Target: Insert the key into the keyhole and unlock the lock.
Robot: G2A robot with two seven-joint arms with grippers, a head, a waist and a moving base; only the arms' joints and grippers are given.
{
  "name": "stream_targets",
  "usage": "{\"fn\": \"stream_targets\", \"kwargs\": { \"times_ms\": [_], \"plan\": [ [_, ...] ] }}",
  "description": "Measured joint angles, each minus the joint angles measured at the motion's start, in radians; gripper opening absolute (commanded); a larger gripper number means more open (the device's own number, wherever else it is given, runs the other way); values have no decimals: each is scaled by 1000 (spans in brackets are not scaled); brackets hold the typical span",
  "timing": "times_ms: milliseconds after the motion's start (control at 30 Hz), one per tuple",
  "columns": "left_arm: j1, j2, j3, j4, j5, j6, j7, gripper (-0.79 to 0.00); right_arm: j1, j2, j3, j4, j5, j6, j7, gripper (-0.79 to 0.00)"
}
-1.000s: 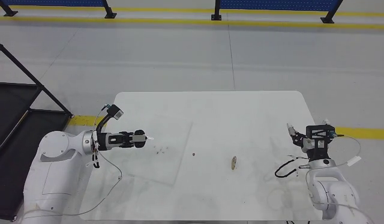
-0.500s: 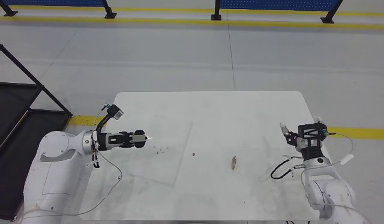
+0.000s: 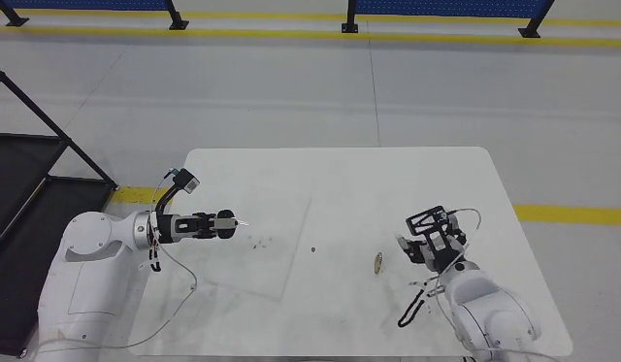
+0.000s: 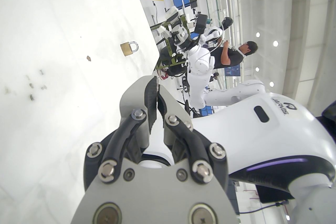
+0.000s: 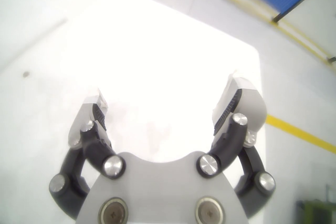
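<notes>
Care with the padlock (image 3: 376, 261) is what this step seems to call for. The right gripper (image 3: 409, 247) ought to come down over the brass body with its 2 fingers on either side of the broad faces and close firmly. It should leave free the end opposite the shackle (image 4: 134, 46), where the keyhole presumably sits, though which way that end faces is too small to tell. A grip too near the shackle, or a glancing touch, could tip or spin the small lock on the smooth bench (image 3: 388, 182). The right gripper is spread wide with nothing between its fingers, and it hangs just beside the padlock on the robot's right, not touching it. The padlock rests near the middle of the bench, toward the near edge; whether it lies flat or on edge I cannot tell. It is well apart from the left gripper (image 3: 233, 223), which hovers over the bench's left part. That gripper's fingers (image 4: 147, 101) are pressed together. A thin pale sliver (image 3: 242, 222) juts from their tips in the top view and may be the key, but I cannot be sure.
</notes>
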Motion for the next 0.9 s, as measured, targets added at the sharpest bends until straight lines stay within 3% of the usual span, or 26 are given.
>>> {"fn": "stream_targets", "kwargs": {
  "times_ms": [400,733,900],
  "plan": [
    [0,0,0,0,0,0,0,-785,155,-26,-91,-36,191,138,470,0],
    [0,0,0,0,0,0,0,-785,336,-48,-155,54,186,270,640,0],
    [0,0,0,0,0,0,0,-785,345,-49,-159,59,173,279,642,0]
  ]
}}
